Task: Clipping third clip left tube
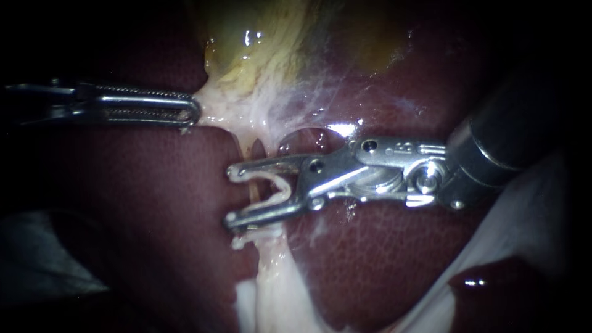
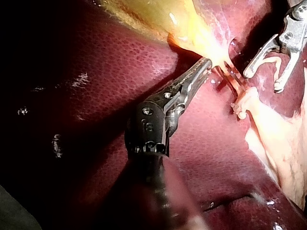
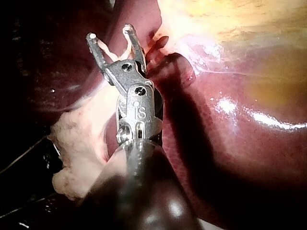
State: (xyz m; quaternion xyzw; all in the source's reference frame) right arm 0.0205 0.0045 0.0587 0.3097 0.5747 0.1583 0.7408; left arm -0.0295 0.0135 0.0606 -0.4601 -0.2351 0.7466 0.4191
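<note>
Left instrument (image 1: 191, 113), upper left: jaws clamped on tissue (image 1: 219, 111), tensioning it. Right instrument (image 1: 230, 195), centre: jaws spread, carrying open clip (image 1: 277, 188) at left tube (image 1: 254, 190); not yet astride it.

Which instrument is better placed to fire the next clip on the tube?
Right. The right instrument holds an open clip in its end effector, not yet around the tube. The left instrument is off to the side, shut on pale tissue.
</note>
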